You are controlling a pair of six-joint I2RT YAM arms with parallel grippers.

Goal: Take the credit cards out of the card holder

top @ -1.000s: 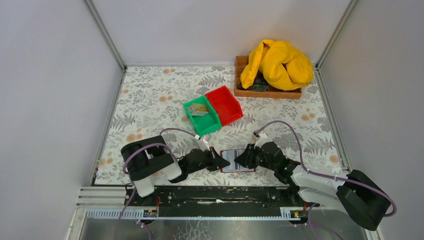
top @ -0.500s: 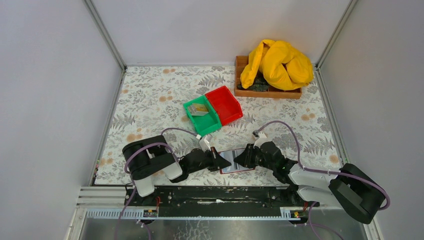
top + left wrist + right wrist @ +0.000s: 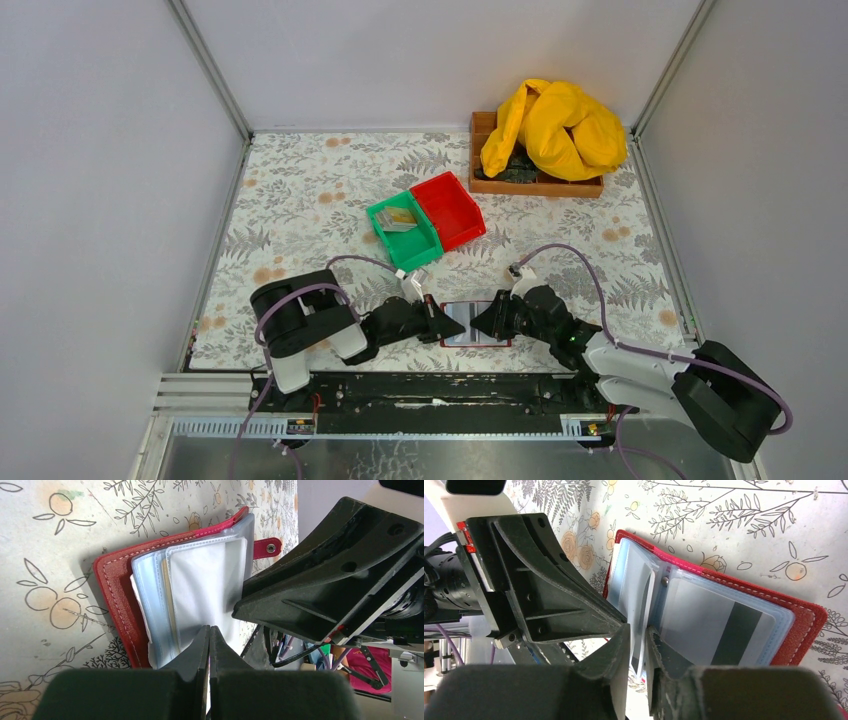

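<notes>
A red bin sat near the middle of the floral tabletop. A green bin stood touching the red bin's left side, both turned at the same slant. Well behind the red bin and to its right, a wooden tray lay against the back edge of the tabletop. A crumpled yellow cloth was heaped over the tray, covering most of it; something dark showed under the cloth, too hidden to name.
</notes>
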